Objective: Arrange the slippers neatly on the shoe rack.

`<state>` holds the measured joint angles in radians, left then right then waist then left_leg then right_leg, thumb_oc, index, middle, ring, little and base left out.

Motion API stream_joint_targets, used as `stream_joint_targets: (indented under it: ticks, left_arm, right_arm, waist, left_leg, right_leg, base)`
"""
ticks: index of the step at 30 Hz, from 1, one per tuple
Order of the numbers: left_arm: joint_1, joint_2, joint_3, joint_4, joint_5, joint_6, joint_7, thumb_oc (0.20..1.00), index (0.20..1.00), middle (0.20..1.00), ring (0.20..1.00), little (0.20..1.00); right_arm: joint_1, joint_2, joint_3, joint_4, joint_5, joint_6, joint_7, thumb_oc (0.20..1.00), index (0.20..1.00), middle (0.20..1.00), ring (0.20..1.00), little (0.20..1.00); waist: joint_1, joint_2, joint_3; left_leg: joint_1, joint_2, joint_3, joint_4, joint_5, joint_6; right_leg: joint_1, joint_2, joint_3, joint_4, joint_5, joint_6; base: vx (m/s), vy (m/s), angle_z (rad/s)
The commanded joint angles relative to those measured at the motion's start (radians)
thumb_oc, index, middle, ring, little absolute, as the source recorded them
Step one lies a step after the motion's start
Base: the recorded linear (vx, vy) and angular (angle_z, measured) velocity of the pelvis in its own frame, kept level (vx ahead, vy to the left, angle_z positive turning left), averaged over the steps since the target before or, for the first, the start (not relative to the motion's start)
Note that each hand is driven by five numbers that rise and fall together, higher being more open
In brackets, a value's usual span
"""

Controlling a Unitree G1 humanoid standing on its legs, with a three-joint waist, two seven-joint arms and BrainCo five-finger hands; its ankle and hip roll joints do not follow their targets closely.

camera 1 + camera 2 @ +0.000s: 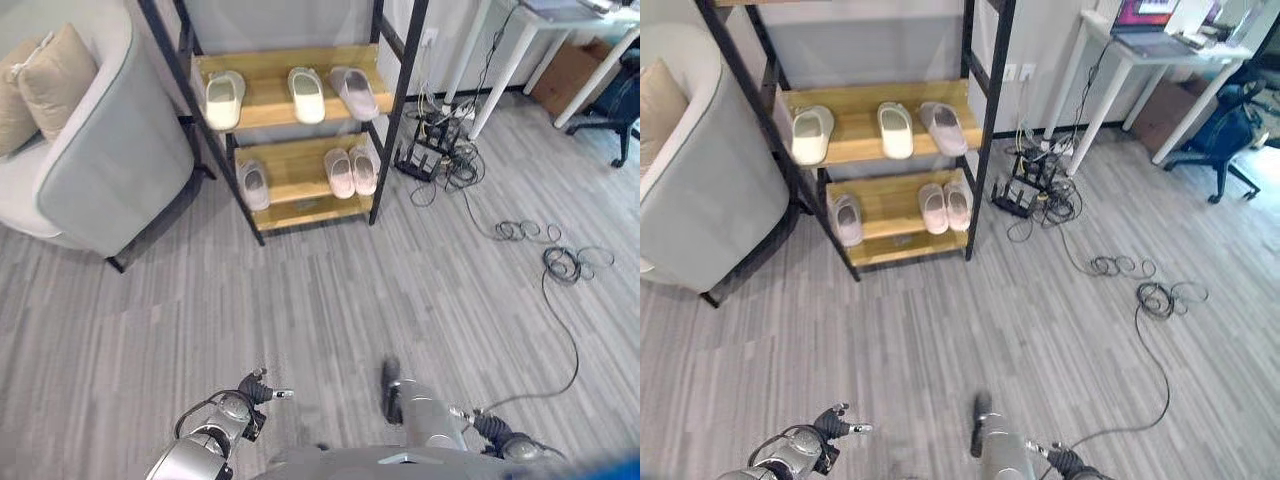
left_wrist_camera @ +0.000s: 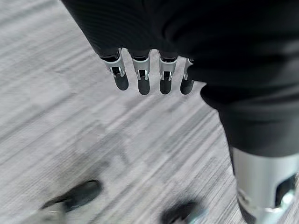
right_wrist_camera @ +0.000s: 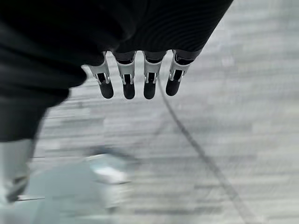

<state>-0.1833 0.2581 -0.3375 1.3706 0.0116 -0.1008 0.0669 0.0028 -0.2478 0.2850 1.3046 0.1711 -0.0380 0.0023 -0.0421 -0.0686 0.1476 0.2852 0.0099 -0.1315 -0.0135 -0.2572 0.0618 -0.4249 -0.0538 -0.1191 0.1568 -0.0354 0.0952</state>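
Observation:
The black-framed shoe rack point(image 1: 272, 104) with wooden shelves stands ahead on the far side of the floor. On its upper shelf lie a cream slipper point(image 1: 223, 98), a white slipper point(image 1: 306, 94) and a greyish-lilac slipper point(image 1: 354, 92). The lower shelf carries one grey slipper point(image 1: 253, 183) at the left and a pink pair point(image 1: 350, 171) side by side at the right. My left hand point(image 2: 142, 77) hangs over bare floor, open and holding nothing. My right hand point(image 3: 128, 79) also hangs open with nothing in it, far from the rack.
A grey armchair point(image 1: 100, 150) with beige cushions stands left of the rack. Right of the rack, a router and tangled cables point(image 1: 440, 150) lie on the floor, with more coiled cable point(image 1: 560, 260). A white desk point(image 1: 1140, 50) and an office chair point(image 1: 1230, 130) stand at the far right.

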Motion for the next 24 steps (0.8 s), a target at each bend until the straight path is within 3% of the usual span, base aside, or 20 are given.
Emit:
stream_joint_targets:
  ticks: [1,3,4,6,7,9,10,11,12,14,17,19,21,23,24]
  left_arm:
    - [0.02,-0.008,0.016,0.007,0.01,-0.014,-0.007,1.0,1.0,1.0,1.0,1.0]
    - [0.037,-0.021,0.032,0.007,-0.003,-0.011,-0.01,1.0,1.0,1.0,1.0,1.0]
    - [0.025,-0.035,0.023,-0.009,-0.018,-0.01,-0.01,1.0,1.0,1.0,1.0,1.0]
    - [0.022,-0.04,0.021,-0.019,-0.026,-0.011,-0.007,1.0,1.0,1.0,1.0,1.0]
    - [0.017,-0.048,0.013,-0.031,-0.032,-0.013,-0.003,1.0,1.0,1.0,1.0,1.0]
    - [0.024,-0.046,0.015,-0.033,-0.029,-0.015,0.011,1.0,1.0,1.0,1.0,1.0]
    - [0.027,-0.037,0.013,-0.029,-0.023,-0.018,0.018,1.0,1.0,1.0,1.0,1.0]
    - [0.027,-0.037,0.013,-0.029,-0.023,-0.018,0.018,1.0,1.0,1.0,1.0,1.0]
    - [0.029,-0.004,0.012,-0.019,-0.015,-0.016,0.027,1.0,1.0,1.0,1.0,1.0]
    - [0.055,0.011,0.04,0.027,0.005,-0.003,0.031,1.0,1.0,1.0,1.0,1.0]
    - [0.08,0.018,0.064,0.056,0.015,0.004,0.032,1.0,1.0,1.0,1.0,1.0]
    - [0.076,0.036,0.075,0.045,0.002,-0.005,0.04,1.0,1.0,1.0,1.0,1.0]
    - [0.059,0.044,0.056,0.019,0.014,-0.019,0.058,1.0,1.0,1.0,1.0,1.0]
    - [0.054,0.056,0.065,0.015,0.005,-0.022,0.066,1.0,1.0,1.0,1.0,1.0]
    - [0.041,0.068,0.082,0.023,-0.014,-0.015,0.075,1.0,1.0,1.0,1.0,1.0]
  right_arm:
    - [-0.024,-0.039,0.002,0.038,-0.023,-0.01,0.008,1.0,1.0,1.0,1.0,1.0]
    - [-0.023,-0.053,0.001,0.029,-0.025,-0.013,0.011,1.0,1.0,1.0,1.0,1.0]
    - [-0.038,-0.068,0.0,0.016,-0.017,-0.019,0.003,1.0,1.0,1.0,1.0,1.0]
    - [-0.048,-0.073,0.004,0.011,-0.011,-0.022,-0.004,1.0,1.0,1.0,1.0,1.0]
    - [-0.058,-0.082,0.01,0.004,-0.011,-0.026,-0.013,1.0,1.0,1.0,1.0,1.0]
    - [-0.068,-0.084,0.02,-0.015,-0.023,-0.031,-0.023,1.0,1.0,1.0,1.0,1.0]
    - [-0.069,-0.082,0.032,-0.033,-0.036,-0.036,-0.03,1.0,1.0,1.0,1.0,1.0]
    - [-0.069,-0.082,0.032,-0.033,-0.036,-0.036,-0.03,1.0,1.0,1.0,1.0,1.0]
    - [-0.076,-0.081,0.054,-0.051,-0.062,-0.04,-0.041,1.0,1.0,1.0,1.0,1.0]
    - [-0.076,-0.068,0.061,-0.058,-0.08,-0.038,-0.04,1.0,1.0,1.0,1.0,1.0]
    - [-0.074,-0.046,0.048,-0.053,-0.084,-0.037,-0.046,1.0,1.0,1.0,1.0,1.0]
    - [-0.066,-0.01,0.023,-0.071,-0.047,-0.039,-0.048,1.0,1.0,1.0,1.0,1.0]
    - [-0.084,-0.012,0.025,-0.119,-0.064,-0.05,-0.074,1.0,1.0,1.0,1.0,1.0]
    - [-0.102,-0.029,0.019,-0.152,-0.076,-0.054,-0.087,1.0,1.0,1.0,1.0,1.0]
    - [-0.158,-0.018,0.056,-0.243,-0.127,-0.044,-0.129,1.0,1.0,1.0,1.0,1.0]
  waist:
    - [0.037,0.015,-0.009]
    - [0.054,0.018,-0.03]
    - [0.066,0.0,-0.009]
    - [0.068,-0.003,-0.001]
    - [0.076,-0.009,0.006]
    - [0.093,-0.033,-0.002]
    - [0.108,-0.044,0.0]
    - [0.109,-0.045,0.001]
    - [0.128,-0.051,0.008]
    - [0.137,-0.048,-0.014]
    - [0.142,-0.052,-0.035]
    - [0.14,-0.068,-0.046]
    - [0.132,-0.054,-0.057]
    - [0.122,-0.045,-0.056]
    - [0.124,-0.025,-0.048]
  left_leg:
    - [-0.152,-0.055,-0.03,0.054,0.095,-0.026]
    - [-0.185,-0.043,-0.038,0.15,0.108,-0.067]
    - [-0.315,-0.025,0.013,0.384,0.174,-0.113]
    - [-0.353,-0.008,0.041,0.437,0.185,-0.111]
    - [-0.376,0.017,0.084,0.421,0.176,-0.101]
    - [-0.379,0.06,0.094,0.282,0.148,-0.103]
    - [-0.4,0.103,0.066,0.199,0.203,-0.115]
    - [-0.396,0.103,0.066,0.195,0.205,-0.116]
    - [-0.432,0.19,0.027,0.103,0.318,-0.14]
    - [-0.41,0.219,0.022,0.039,0.335,-0.159]
    - [-0.384,0.19,0.013,0.038,0.311,-0.164]
    - [-0.371,0.127,0.065,0.087,0.242,-0.136]
    - [-0.355,0.072,0.116,0.089,0.203,-0.096]
    - [-0.339,0.046,0.139,0.082,0.192,-0.078]
    - [-0.328,0.035,0.156,0.082,0.184,-0.061]
  right_leg:
    - [0.247,-0.02,0.052,-0.066,0.095,0.01]
    - [0.289,-0.012,0.015,-0.067,0.06,-0.017]
    - [0.347,-0.028,-0.033,-0.08,0.025,-0.054]
    - [0.365,-0.027,-0.052,-0.081,0.012,-0.064]
    - [0.392,-0.026,-0.074,-0.077,-0.011,-0.071]
    - [0.419,-0.045,-0.091,-0.078,-0.031,-0.06]
    - [0.43,-0.045,-0.087,-0.077,-0.044,-0.059]
    - [0.431,-0.046,-0.086,-0.076,-0.045,-0.059]
    - [0.456,-0.043,-0.079,-0.069,-0.07,-0.053]
    - [0.482,-0.046,-0.068,-0.064,-0.089,-0.043]
    - [0.503,-0.079,-0.055,-0.061,-0.074,-0.021]
    - [0.511,-0.154,-0.028,-0.084,-0.008,0.029]
    - [0.478,-0.215,-0.008,-0.078,0.075,0.064]
    - [0.452,-0.248,-0.005,-0.04,0.14,0.074]
    - [0.425,-0.27,-0.023,0.017,0.163,0.074]
  base:
    - [0.3,-0.208,1.27]
    - [0.25,-0.241,0.84]
    - [0.11,-0.224,0.71]
    - [0.06,-0.12,1.09]
    - [0.15,-0.008,0.73]
    - [0.22,0.06,0.24]
    - [0.14,0.079,0.19]
    - [0.24,0.219,-0.14]
    - [0.2,0.232,-0.39]
    - [0.34,0.381,-0.35]
    - [0.31,0.403,-0.27]
    - [0.27,0.674,0.15]
    - [0.09,0.578,-0.44]
    - [0.04,0.356,-0.66]
    - [0.02,0.319,-0.68]
